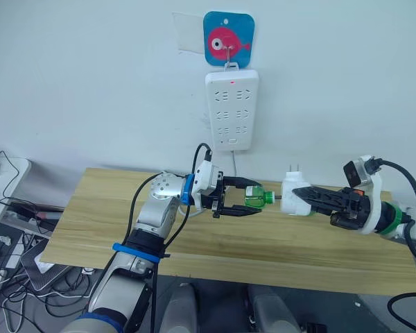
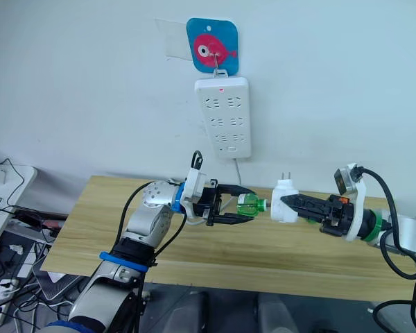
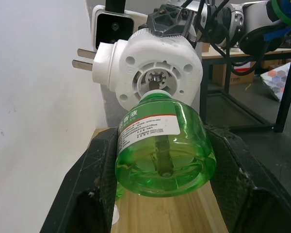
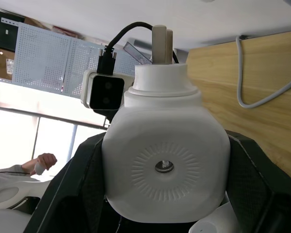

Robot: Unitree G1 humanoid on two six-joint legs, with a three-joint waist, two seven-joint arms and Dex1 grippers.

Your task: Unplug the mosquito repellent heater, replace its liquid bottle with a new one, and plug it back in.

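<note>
The heater (image 1: 296,195) is unplugged, clamped in the right gripper (image 1: 313,199); the left gripper (image 1: 244,198), clamped on a green bottle (image 1: 258,198), holds it at the heater's socket above the bench (image 1: 97,208). Seating and replugging remain.

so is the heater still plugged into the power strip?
No, the heater is held in the right gripper above the table, its prongs bare, well below the power strip.

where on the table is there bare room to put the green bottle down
Bare wood runs along the table's left end and the front edge below both arms. The middle is crowded: the left tool holds the bottle against the heater in the right tool.
</note>
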